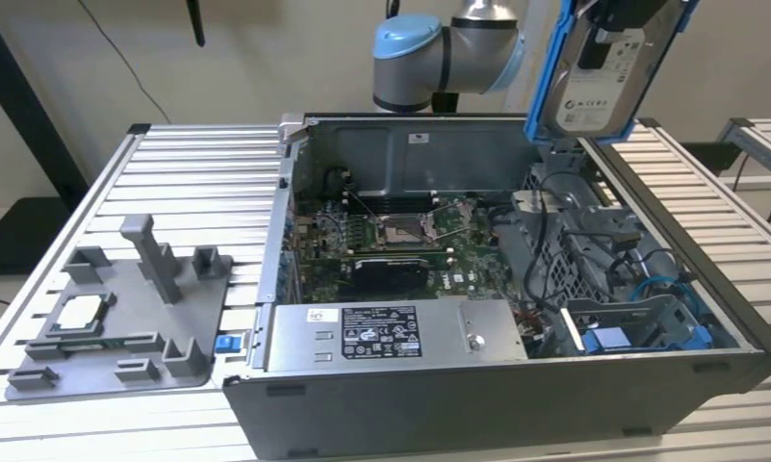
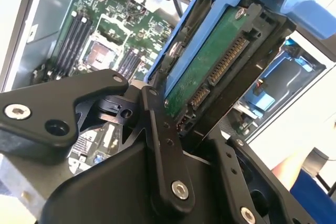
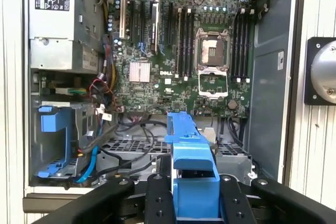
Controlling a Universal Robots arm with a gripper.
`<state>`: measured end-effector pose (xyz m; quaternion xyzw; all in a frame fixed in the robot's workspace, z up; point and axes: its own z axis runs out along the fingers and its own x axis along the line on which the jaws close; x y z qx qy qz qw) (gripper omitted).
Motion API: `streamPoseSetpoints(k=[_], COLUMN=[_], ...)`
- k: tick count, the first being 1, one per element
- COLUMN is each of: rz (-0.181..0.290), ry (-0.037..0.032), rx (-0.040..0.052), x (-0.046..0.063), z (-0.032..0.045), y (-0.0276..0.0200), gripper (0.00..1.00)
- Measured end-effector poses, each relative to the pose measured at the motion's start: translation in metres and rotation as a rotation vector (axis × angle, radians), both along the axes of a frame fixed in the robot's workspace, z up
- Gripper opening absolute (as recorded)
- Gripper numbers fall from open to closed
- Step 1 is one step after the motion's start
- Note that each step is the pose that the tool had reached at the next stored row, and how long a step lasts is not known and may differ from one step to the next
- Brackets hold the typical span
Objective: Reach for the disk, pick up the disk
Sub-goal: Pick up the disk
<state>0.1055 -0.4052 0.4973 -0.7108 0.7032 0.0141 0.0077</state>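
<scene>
1 disk (image 1: 606, 82) hangs high above the open case (image 1: 488, 404), clear of its rim, near the exterior view's upper right. It is held upright, label side facing that camera, with its blue rails (image 1: 545, 87) running down the edges. The gripper (image 2: 181, 111) has its jaws clenched on the disk: in the second wrist view 2 black fingers (image 2: 157, 129) press against the label side and the green circuit side, with the connector end pointing toward the wrist. Gripping across the broad faces looks deliberate, since they give a firm, flat hold. In the first wrist view the blue rail (image 3: 191, 174) sits between the fingers, over the drive cage beside the motherboard (image 3: 178, 56), so the lift appears to have been straight up out of the bay. An empty blue caddy (image 3: 52, 140) sits in the drive cage beside loose cables. On the table (image 1: 192, 183), a grey fixture tray (image 1: 115, 308) lies close beside the case.
</scene>
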Motion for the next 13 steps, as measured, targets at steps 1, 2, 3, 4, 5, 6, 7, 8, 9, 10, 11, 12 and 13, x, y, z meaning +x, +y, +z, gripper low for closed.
streamPoseSetpoints(k=[1, 2, 3, 4, 5, 6, 7, 8, 9, 10, 11, 12, 13], rz=[0.000, 0.000, 0.000, 0.000, 0.000, 0.000, 0.000, 0.000, 0.000, 0.000, 0.000, 0.000, 0.000], ry=[0.0000, 0.0000, 0.0001, 0.0002, 0.0002, 0.0002, 0.0003, 0.0003, 0.0003, 0.0003, 0.0004, 0.0004, 0.0004], rx=[0.0000, 0.0000, 0.0001, 0.0000, 0.0000, 0.0001, 0.0000, 0.0000, 0.0000, 0.0000, 0.0000, 0.0001, 0.0001], x=[0.000, 0.000, 0.000, 0.000, 0.000, 0.000, 0.000, 0.001, 0.001, 0.001, 0.001, 0.001, 0.001], z=[0.0000, 0.0000, 0.0000, 0.0000, 0.0000, 0.0000, 0.0000, 0.0000, 0.0000, 0.0000, 0.0000, 0.0000, 0.0000], y=[-0.0011, -0.0024, -0.0037, -0.0050, -0.0062, -0.0075, -0.0087, -0.0100, -0.0114, -0.0125, -0.0138, -0.0150, -0.0162], gripper=[0.00, 0.00, 0.00, 0.00, 0.00, 0.00, 0.00, 0.00, 0.00, 0.00, 0.00, 0.00, 0.00])
